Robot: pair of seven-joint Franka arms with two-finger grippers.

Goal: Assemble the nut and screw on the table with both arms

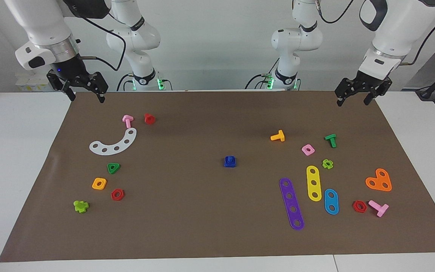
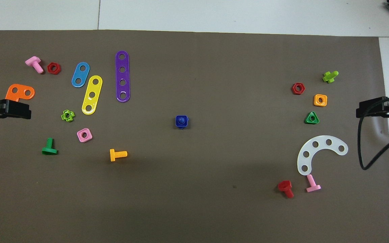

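The blue nut (image 1: pixel 229 163) lies in the middle of the brown mat (image 1: pixel 187 211) on the table. The blue screw (image 1: pixel 230 157) stands in its hole, so the two read as one piece; in the overhead view the screw (image 2: pixel 181 120) shows round inside the square nut (image 2: pixel 177 126). My left gripper (image 1: pixel 352 102) hangs open and empty in the air over the mat's edge at the left arm's end. My right gripper (image 1: pixel 85 98) hangs open and empty over the mat's edge at the right arm's end. Both are well away from the blue piece.
At the left arm's end lie an orange bolt (image 1: pixel 278 136), pink nut (image 1: pixel 307 149), green bolt (image 1: pixel 330 140) and purple (image 1: pixel 292 204), yellow (image 1: pixel 313 183) and blue strips (image 1: pixel 331 201). At the right arm's end lie a white arc (image 1: pixel 113 143), pink bolt (image 1: pixel 127 121), red bolt (image 1: pixel 149 118) and yellow-orange nut (image 1: pixel 99 183).
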